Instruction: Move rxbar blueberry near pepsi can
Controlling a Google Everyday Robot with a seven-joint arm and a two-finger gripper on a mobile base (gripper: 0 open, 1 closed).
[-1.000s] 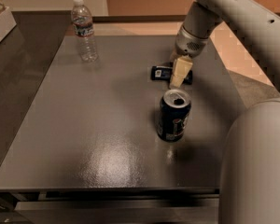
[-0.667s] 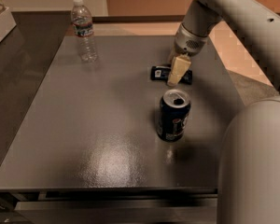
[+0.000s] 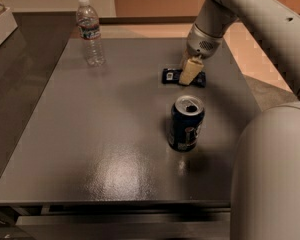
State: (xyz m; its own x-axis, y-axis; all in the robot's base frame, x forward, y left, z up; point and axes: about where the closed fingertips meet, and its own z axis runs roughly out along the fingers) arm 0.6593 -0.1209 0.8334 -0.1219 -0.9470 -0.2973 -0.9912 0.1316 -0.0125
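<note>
The rxbar blueberry [image 3: 170, 76], a flat dark blue bar with white print, lies on the grey table [image 3: 105, 124] at the back right. My gripper [image 3: 188, 73] hangs down from the arm right over the middle of the bar and hides its centre. The pepsi can [image 3: 186, 124], dark blue with an open silver top, stands upright about a can's height nearer the front than the bar.
A clear plastic water bottle [image 3: 90, 31] stands at the table's back left. The robot's pale body [image 3: 270, 179] fills the lower right. The table's right edge runs close behind the gripper. A light box [image 3: 0, 19] sits off the table at far left.
My gripper has closed over the bar, with hardly any shift. The can and the bottle have not moved.
</note>
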